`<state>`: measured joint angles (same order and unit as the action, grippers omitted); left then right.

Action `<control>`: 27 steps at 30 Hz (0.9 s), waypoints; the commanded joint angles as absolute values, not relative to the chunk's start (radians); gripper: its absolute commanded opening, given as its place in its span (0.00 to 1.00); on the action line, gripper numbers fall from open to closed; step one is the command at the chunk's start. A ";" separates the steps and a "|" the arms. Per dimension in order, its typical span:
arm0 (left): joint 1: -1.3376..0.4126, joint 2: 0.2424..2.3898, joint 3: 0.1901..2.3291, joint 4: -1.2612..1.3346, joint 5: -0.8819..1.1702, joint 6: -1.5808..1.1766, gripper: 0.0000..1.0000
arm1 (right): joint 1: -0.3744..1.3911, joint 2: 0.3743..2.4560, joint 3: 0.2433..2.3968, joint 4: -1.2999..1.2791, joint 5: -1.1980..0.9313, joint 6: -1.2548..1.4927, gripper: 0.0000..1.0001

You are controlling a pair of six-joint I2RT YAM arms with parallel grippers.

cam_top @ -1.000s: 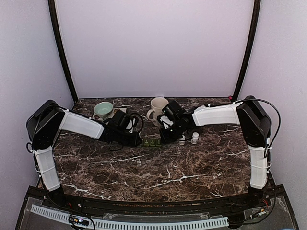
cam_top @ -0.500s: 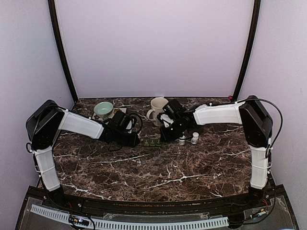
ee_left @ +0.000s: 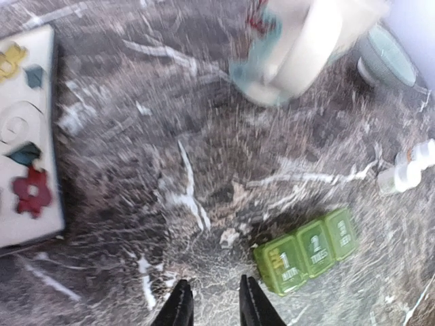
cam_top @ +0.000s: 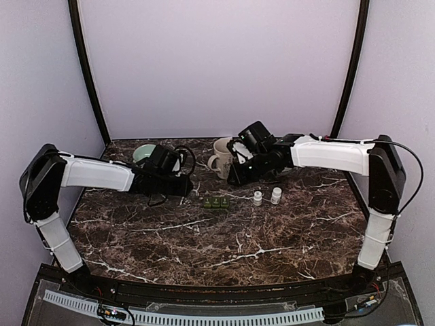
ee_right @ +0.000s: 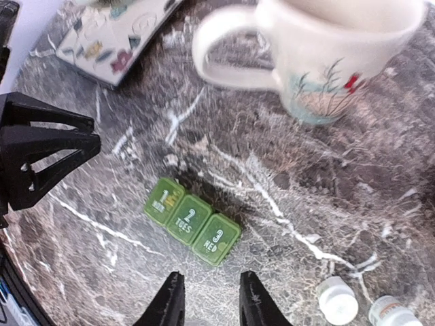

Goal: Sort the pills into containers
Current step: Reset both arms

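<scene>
We take the green pill organizer [cam_top: 215, 202] as the reference; it lies flat on the marble table [cam_top: 272, 238] as a strip of three joined compartments, with lids reading 1 MON, 2 TUES and 3 WED in the right wrist view. A yellowish mark shows on compartment 1; we cannot tell whether it is a pill or print. Two white pill bottles [cam_top: 257, 197] [cam_top: 276, 195] stand upright side by side to the right of the organizer, near it but not touching it. A cream mug [cam_top: 223, 156] with a floral print stands behind the organizer, toward the back wall, its handle pointing left in the top view. A teal bowl [cam_top: 143, 153] sits behind and well to the left of the organizer, and a white patterned tile [ee_left: 24, 136] lies on the table on that same side. The left gripper [ee_left: 214, 309] hangs above the table to the left of the organizer and apart from it; its fingers stand a narrow gap apart with nothing between them. The right gripper [ee_right: 211, 302] hangs above the table behind the organizer, between it and the mug; its fingers are spread and hold nothing. The right wrist view looks down on the organizer, and the left gripper appears at that view's left edge.
</scene>
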<state>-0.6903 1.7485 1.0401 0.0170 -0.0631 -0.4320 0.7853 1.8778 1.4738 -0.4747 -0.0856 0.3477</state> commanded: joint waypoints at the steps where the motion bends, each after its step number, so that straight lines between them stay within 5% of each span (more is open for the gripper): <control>1: -0.693 1.581 1.035 -0.021 -0.202 -0.340 0.31 | 0.747 1.755 1.449 -0.446 -0.008 0.335 0.31; 13: -0.666 1.263 0.910 0.080 -0.533 -0.102 0.69 | 0.481 1.396 1.134 -0.229 0.353 0.287 0.48; 23: -0.541 1.131 0.783 0.110 -0.596 -0.088 0.89 | 0.393 1.192 0.938 -0.136 0.494 0.310 0.99; 27: -0.485 1.091 0.739 0.128 -0.554 -0.127 0.95 | 0.390 1.174 0.938 -0.160 0.516 0.347 1.00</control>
<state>-0.5262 1.1423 0.7776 0.0895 -0.5716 -0.1085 0.3965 1.1973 0.9451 -0.2035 0.4549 0.3065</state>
